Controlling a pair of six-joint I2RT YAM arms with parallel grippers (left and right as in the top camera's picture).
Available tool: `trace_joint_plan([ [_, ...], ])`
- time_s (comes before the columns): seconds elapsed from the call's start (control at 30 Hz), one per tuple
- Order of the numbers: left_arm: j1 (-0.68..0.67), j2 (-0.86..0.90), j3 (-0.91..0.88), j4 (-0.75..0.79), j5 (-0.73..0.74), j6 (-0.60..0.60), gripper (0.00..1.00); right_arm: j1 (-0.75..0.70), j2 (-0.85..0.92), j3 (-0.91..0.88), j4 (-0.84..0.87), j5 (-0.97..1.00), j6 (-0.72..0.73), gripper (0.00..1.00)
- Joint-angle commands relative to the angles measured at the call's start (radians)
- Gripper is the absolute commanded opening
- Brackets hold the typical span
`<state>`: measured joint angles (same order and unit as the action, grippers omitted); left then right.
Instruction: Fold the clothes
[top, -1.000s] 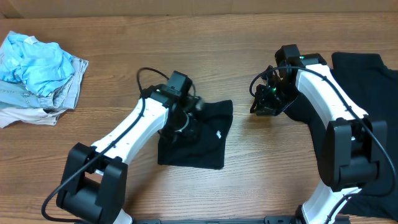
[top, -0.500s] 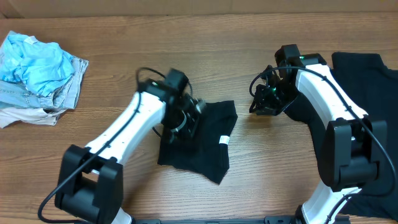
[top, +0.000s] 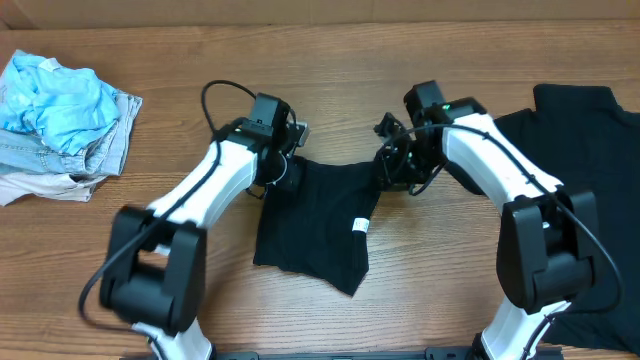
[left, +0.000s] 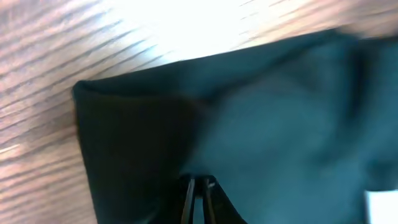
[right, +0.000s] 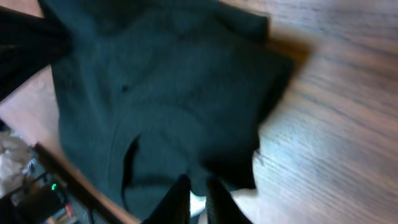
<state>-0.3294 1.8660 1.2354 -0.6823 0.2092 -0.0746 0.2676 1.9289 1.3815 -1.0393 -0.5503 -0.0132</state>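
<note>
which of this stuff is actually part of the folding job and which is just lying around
Part of the job:
- centre black T-shirt, its top edge between the left gripper and the right gripper
- second black T-shirt, at the right edge

Just lying about:
- pile of light blue clothes and denim, far left on the wooden table

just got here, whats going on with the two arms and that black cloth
Two robot arms are working on a partly folded black T-shirt in the middle of the wooden table. The left pincer is at its far left corner, fingers nearly together but not yet pinching the fabric. The right pincer is at the far right corner; whether it has a grip is unclear. A second black T-shirt lies spread at the right edge, and a pile of light blue clothes sits far left.
</note>
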Motion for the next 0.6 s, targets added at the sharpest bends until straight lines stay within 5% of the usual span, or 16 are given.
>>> trace_joint_plan([
  [0.0, 0.055, 0.089, -0.019, 0.000, -0.156, -0.092, 0.15, 0.006, -0.006, -0.082, 0.110, 0.010, 0.042, 0.11],
  [0.1, 0.116, 0.102, -0.006, -0.045, -0.104, -0.121, 0.17, 0.006, -0.004, -0.159, 0.200, 0.018, 0.048, 0.11],
  [0.2, 0.164, 0.076, 0.050, -0.134, -0.032, -0.057, 0.33, -0.001, -0.004, -0.190, 0.200, 0.027, 0.058, 0.10],
  [0.37, 0.180, -0.069, 0.253, -0.375, 0.018, 0.070, 0.42, -0.001, -0.054, -0.189, 0.192, 0.040, 0.050, 0.11],
  [0.47, 0.164, -0.147, 0.302, -0.484, 0.023, 0.058, 0.57, 0.001, -0.106, -0.189, 0.172, 0.025, 0.049, 0.12],
  [0.5, 0.160, -0.168, 0.301, -0.516, 0.025, 0.035, 0.54, 0.001, -0.118, -0.189, 0.165, 0.026, 0.046, 0.12],
  [0.57, 0.156, -0.188, 0.294, -0.574, 0.028, -0.004, 0.23, 0.001, -0.138, -0.189, 0.150, 0.026, 0.046, 0.12],
])
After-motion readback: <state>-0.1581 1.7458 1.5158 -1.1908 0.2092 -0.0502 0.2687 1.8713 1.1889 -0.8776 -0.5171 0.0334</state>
